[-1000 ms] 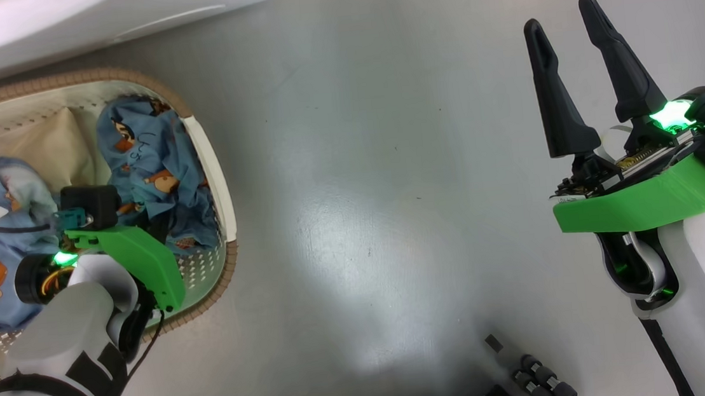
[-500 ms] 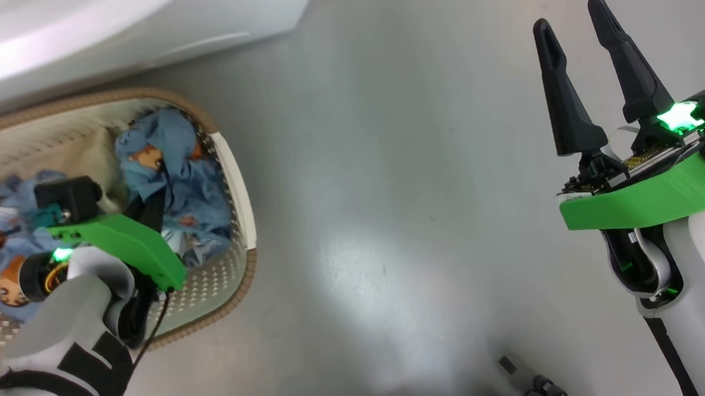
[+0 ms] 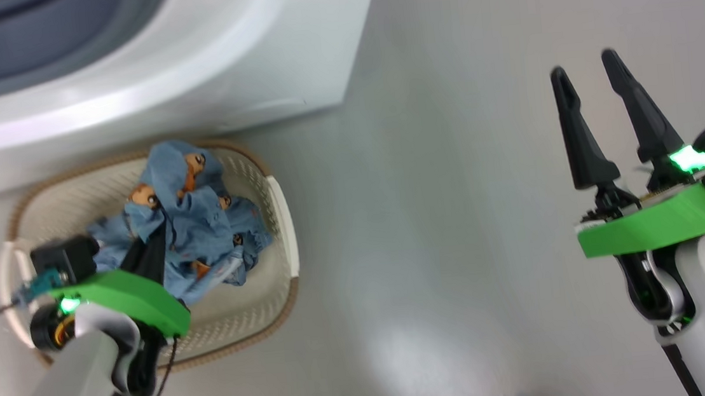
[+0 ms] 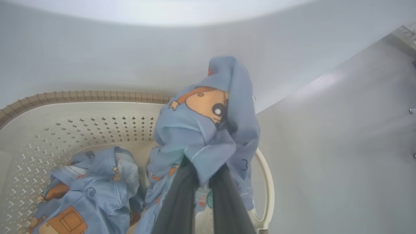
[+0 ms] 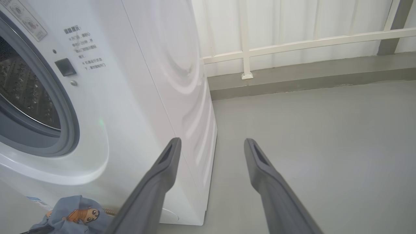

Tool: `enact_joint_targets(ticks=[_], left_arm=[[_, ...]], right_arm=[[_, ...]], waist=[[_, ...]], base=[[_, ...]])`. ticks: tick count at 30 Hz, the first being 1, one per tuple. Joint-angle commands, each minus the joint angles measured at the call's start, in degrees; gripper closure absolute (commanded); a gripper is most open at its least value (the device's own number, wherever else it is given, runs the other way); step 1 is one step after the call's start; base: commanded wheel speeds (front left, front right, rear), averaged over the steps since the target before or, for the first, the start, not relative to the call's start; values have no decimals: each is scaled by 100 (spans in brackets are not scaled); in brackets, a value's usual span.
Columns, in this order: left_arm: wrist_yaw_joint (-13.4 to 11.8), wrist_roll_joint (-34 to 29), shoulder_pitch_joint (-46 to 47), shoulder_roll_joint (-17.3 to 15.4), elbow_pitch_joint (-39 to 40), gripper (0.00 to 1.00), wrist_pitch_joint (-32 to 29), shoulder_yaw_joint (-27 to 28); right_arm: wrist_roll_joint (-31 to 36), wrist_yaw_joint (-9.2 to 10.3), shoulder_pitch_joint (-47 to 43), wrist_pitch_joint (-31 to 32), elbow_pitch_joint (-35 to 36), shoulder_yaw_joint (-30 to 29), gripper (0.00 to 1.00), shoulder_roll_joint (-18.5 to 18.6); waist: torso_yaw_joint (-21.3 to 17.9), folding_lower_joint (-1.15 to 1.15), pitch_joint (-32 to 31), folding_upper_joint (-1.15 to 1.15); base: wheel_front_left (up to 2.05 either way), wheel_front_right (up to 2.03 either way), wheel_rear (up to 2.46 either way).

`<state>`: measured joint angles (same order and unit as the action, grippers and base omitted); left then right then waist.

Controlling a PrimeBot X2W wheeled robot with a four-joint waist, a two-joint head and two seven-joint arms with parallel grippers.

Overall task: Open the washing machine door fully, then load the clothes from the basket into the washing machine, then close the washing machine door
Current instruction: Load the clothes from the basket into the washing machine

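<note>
1. Loading step: left gripper [image 4: 203, 182] is clamped shut on a bear-print piece of the clothes [image 4: 208, 130], hanging above the basket [image 3: 283, 229]; more pieces lie inside.
2. Next move, as I judge it: carry the piece into the washing machine [image 3: 219, 63], just behind the basket.
3. Right gripper [image 3: 583, 66] is wide open and empty, well apart over the floor [image 3: 459, 246].

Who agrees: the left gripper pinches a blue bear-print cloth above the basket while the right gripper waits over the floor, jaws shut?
On the right gripper the jaws are open, not shut, as the right wrist view shows. The left gripper does pinch the cloth.
</note>
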<state>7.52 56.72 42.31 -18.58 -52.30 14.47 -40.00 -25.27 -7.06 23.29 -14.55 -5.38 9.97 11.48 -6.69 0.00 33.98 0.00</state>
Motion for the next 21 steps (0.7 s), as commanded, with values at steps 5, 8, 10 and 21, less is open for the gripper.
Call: enact_joint_targets(ticks=[5,8,10,21], left_arm=[[-3,-882,-739,-22,642,100,52,1147],[-3,-1354,-1080,61,996,100,52,1670],[-3,-1632,-1286,114,1244,100,52,1956],[-3,-2564,-2115,266,2439,100,52,2820]], right_arm=[[-106,-43,-488,-45,42,-48,0,125],[-135,-43,-678,-45,12,-103,0,166],[-156,-43,-793,-45,-1,-141,0,193],[-235,-43,-1242,-45,-49,-310,0,268]], waist=[[398,0,-973,0],[467,0,-1222,0],[504,0,-1367,0],[625,0,-1943,0]], base=[[0,0,0],[0,0,0],[0,0,0],[0,0,0]])
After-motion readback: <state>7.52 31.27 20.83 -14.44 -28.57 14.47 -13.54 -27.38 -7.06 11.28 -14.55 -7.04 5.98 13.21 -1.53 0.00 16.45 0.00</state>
